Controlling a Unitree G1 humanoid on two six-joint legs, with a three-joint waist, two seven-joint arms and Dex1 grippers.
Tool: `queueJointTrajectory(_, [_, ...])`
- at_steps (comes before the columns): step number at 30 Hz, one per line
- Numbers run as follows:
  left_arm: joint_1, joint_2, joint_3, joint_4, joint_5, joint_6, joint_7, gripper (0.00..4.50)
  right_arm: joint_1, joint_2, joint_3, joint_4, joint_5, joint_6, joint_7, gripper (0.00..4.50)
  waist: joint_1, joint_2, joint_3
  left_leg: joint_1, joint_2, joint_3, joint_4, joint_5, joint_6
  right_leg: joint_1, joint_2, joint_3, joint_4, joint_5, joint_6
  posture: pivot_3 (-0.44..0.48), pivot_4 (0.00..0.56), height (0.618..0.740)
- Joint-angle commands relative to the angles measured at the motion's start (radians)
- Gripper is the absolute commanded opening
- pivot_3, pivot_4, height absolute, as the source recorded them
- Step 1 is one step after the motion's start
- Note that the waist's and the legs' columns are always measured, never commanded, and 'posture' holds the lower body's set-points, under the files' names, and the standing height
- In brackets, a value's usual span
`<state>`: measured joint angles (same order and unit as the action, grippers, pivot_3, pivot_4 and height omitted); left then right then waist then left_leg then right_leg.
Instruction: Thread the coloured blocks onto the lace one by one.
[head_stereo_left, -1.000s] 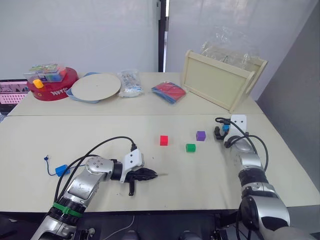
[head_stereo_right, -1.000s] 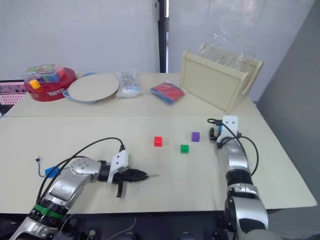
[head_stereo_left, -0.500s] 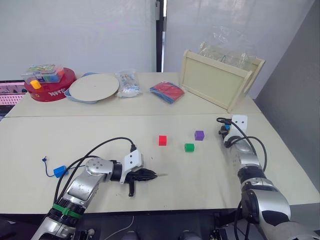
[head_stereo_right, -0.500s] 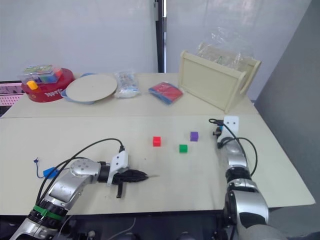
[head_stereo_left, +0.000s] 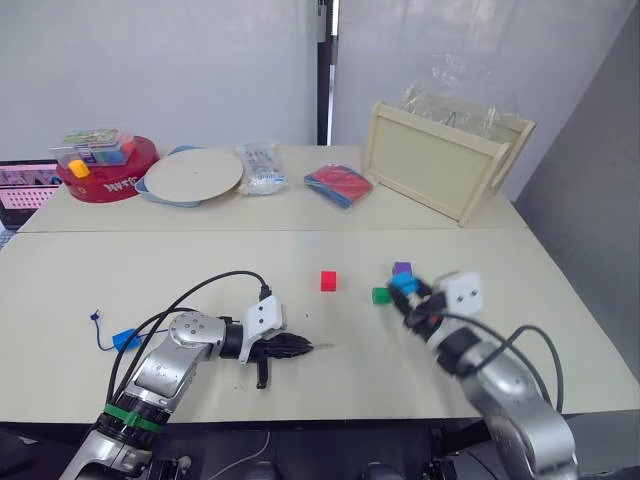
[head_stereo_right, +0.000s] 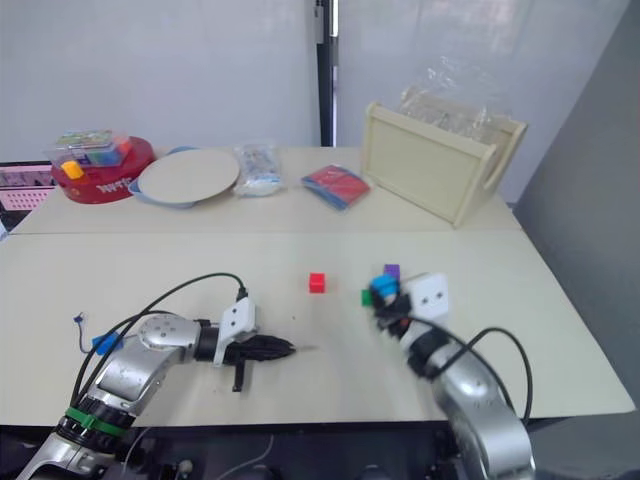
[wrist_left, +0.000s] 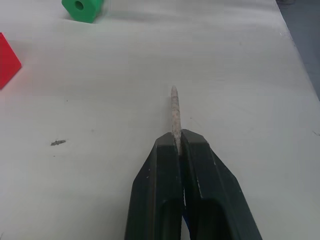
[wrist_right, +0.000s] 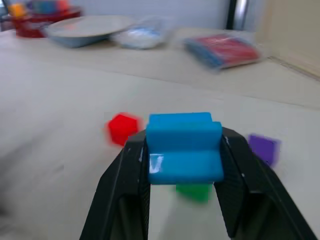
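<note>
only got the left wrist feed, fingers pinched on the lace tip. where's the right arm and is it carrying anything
Observer: The right gripper holds a blue block between its fingers, near the green block and the purple block.
Operator: any block already on the lace
Observer: Yes, a second blue block sits on the lace at the table's left side, to the left of the left gripper.
Operator: is the red one clear of both arms
Observer: The red block lies alone on the table between the two grippers, untouched.
</note>
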<state>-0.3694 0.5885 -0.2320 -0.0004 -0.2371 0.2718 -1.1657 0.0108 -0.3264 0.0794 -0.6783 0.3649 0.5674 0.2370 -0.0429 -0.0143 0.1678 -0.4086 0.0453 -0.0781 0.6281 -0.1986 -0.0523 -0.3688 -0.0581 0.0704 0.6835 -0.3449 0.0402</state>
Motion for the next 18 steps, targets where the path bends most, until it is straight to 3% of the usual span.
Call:
queueJointTrajectory(1, [-0.006, -0.001, 0.012, -0.02, -0.015, 0.007, 0.001, 0.0, 0.033, -0.01, 0.083, -0.038, -0.012, 0.068, 0.003, 1.18, 0.0, 0.0, 0.0, 0.0, 0.0, 0.0, 0.0, 0.0, 0.0, 0.0, 0.0, 0.0, 0.0, 0.0, 0.0, 0.0, 0.15, 0.74])
queueJointTrajectory(4, [-0.002, 0.0, 0.01, -0.028, -0.013, 0.009, 0.0, 0.0, 0.038, -0.01, 0.16, 0.036, -0.073, 0.071, -0.004, 1.18, 0.0, 0.0, 0.0, 0.0, 0.0, 0.0, 0.0, 0.0, 0.0, 0.0, 0.0, 0.0, 0.0, 0.0, 0.0, 0.0, 0.15, 0.74])
queueJointTrajectory(12, [0.0, 0.005, 0.014, -0.028, -0.009, 0.011, 0.002, 0.0, -0.007, 0.05, 0.207, 0.207, -0.151, 0.089, -0.022, 1.18, -0.001, -0.001, 0.0, 0.001, 0.0, 0.0, 0.0, 0.0, 0.0, 0.0, 0.0, 0.0, 0.0, 0.0, 0.0, 0.0, 0.15, 0.74])
queueJointTrajectory(14, [0.001, 0.007, 0.017, -0.023, -0.009, 0.009, 0.002, 0.0, -0.005, 0.05, 0.192, 0.196, -0.144, 0.091, -0.01, 2.25, 0.0, -0.002, -0.001, 0.001, 0.0, 0.0, 0.0, 0.0, 0.0, 0.0, 0.0, 0.0, 0.0, 0.0, 0.0, 0.0, 0.15, 0.74])
queueJointTrajectory(18, [0.013, 0.014, 0.026, -0.025, -0.01, 0.007, 0.008, 0.0, -0.036, -0.024, 0.138, 0.135, -0.097, 0.095, 0.098, 3.62, 0.0, -0.002, -0.001, 0.001, 0.0, 0.0, 0.0, 0.0, 0.0, 0.0, 0.0, 0.0, 0.0, 0.0, 0.0, 0.0, 0.15, 0.74])
